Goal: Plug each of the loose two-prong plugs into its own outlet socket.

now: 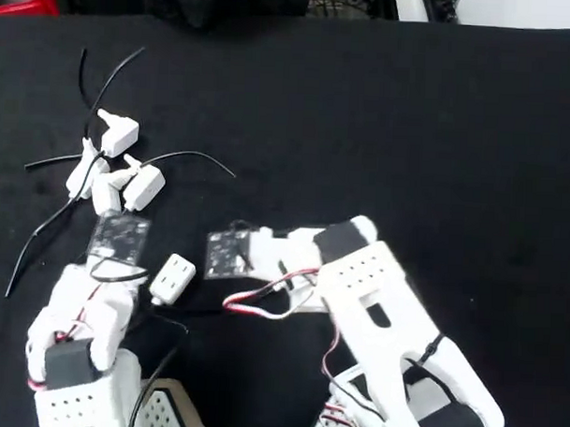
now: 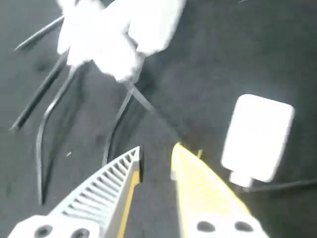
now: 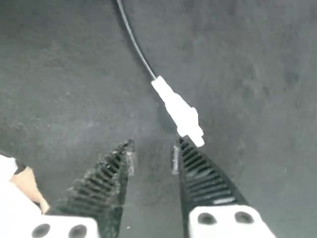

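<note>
Black tabletop (image 1: pixel 409 134) carries all items.
White outlet sockets with plugs (image 1: pixel 113 170): clustered at far left, black cords trailing, plugs inserted.
White outlet socket (image 1: pixel 172 277): lying flat nearer arms, apart from cluster, between the two grippers.
Left gripper (image 2: pixel 156 152): low over tabletop between cluster and socket; jaws parted, nothing grasped. One black cord (image 2: pixel 148 106) runs from cluster toward gap.
Right gripper (image 3: pixel 152 148): jaws released, empty. Single white plug (image 3: pixel 178 111) on thin cord lies just beside one fingertip; contact cannot be told.
</note>
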Robot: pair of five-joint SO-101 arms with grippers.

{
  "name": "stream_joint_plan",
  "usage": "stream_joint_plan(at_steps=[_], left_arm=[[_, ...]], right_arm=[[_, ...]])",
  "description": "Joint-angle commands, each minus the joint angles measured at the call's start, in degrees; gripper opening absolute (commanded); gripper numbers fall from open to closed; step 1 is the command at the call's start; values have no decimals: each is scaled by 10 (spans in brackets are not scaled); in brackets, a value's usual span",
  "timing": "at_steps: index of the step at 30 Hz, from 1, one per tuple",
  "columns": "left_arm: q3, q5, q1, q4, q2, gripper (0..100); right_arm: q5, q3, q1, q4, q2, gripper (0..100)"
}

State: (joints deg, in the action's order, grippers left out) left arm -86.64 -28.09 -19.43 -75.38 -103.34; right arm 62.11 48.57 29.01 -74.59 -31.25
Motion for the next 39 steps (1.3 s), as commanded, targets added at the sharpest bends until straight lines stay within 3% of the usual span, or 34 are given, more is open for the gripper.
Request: stream_joint_plan(at_steps=[1, 4, 13, 20, 35, 39], left_arm=[[-35, -38, -11, 4, 9, 84], [-53, -85, -30, 7, 9, 83], [-59, -87, -39, -11, 9, 83], [-63, -87, -35, -9, 9, 83], [-63, -118, -34, -12, 9, 83], [-63, -118, -34, -12, 9, 83]], right_arm=[[9, -1, 54, 6, -9, 123], [31, -6, 61, 9, 22, 123], [56, -42, 58, 47, 158, 123], [62, -73, 7, 73, 218, 123], [63, -107, -1, 31, 146, 123], [94, -103, -12, 47, 151, 123]])
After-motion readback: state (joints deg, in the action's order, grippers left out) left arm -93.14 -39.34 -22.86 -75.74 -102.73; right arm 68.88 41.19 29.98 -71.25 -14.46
